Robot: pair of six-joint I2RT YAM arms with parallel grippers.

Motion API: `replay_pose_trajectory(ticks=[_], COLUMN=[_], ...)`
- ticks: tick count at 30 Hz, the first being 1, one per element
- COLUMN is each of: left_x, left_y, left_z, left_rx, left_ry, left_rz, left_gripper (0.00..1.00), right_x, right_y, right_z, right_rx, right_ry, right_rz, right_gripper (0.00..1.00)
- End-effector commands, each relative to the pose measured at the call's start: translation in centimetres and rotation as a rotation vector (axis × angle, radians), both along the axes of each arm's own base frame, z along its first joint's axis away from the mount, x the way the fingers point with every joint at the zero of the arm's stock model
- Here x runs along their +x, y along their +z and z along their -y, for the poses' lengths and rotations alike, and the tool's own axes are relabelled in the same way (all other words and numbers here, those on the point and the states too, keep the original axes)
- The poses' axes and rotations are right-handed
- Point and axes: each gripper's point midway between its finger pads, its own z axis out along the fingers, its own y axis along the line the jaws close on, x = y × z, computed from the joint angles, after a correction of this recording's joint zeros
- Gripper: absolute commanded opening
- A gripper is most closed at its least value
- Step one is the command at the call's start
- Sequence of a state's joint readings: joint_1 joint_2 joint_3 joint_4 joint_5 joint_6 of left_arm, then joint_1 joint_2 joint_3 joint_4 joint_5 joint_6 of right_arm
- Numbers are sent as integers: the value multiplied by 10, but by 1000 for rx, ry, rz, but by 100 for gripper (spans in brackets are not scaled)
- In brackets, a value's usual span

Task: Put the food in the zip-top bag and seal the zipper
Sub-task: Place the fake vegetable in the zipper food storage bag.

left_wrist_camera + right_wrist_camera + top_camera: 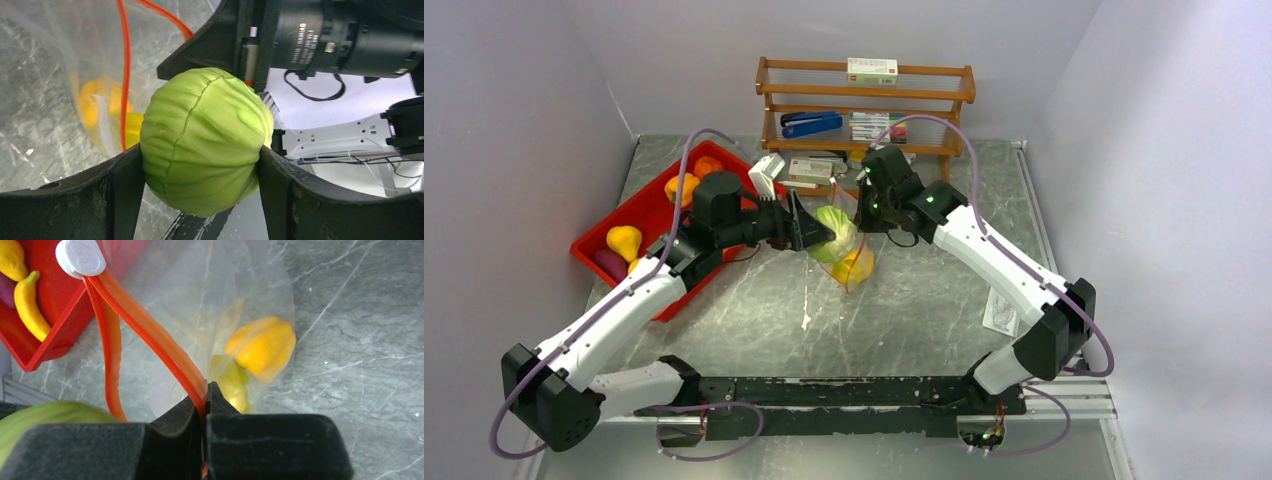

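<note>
The green round fruit (205, 135) is held by the left end effector (201, 170) just beside the zip-top bag (225, 285). The zipper (150, 335) is pinched in the closed right end effector (205, 395). 1 yellow pepper (262, 347) is seen inside the zip-top bag.

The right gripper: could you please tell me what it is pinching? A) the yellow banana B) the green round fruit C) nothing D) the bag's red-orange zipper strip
D: in the right wrist view the right gripper has its jaws shut on the zipper; the green round fruit is in the left gripper.
</note>
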State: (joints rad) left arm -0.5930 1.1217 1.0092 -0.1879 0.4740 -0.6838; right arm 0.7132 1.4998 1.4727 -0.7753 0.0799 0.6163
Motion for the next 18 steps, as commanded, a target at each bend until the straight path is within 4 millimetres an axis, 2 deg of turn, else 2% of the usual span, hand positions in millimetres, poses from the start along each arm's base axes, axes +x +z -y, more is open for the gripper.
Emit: replay_pose_trajectory(ticks=[1,6,11,18], left_x=[11,9,14,28], left_y=[-30,-29,-36,-31], left_z=[-16,-16,-10,-12], left_rx=[121,109,116,187], left_ry=[97,105,89,150], left_rz=[-27,-20,-29,-16], left_gripper=[68,67,68,74], right_x=[-6,-5,-6,-8], right_y=[42,44,49,50], right_z=[-18,-17,-26,-30], right_rx=[125,128,163,171], right_ry=[40,32,58,73], right_rz=[61,67,61,59], right_gripper=[0,0,0,0])
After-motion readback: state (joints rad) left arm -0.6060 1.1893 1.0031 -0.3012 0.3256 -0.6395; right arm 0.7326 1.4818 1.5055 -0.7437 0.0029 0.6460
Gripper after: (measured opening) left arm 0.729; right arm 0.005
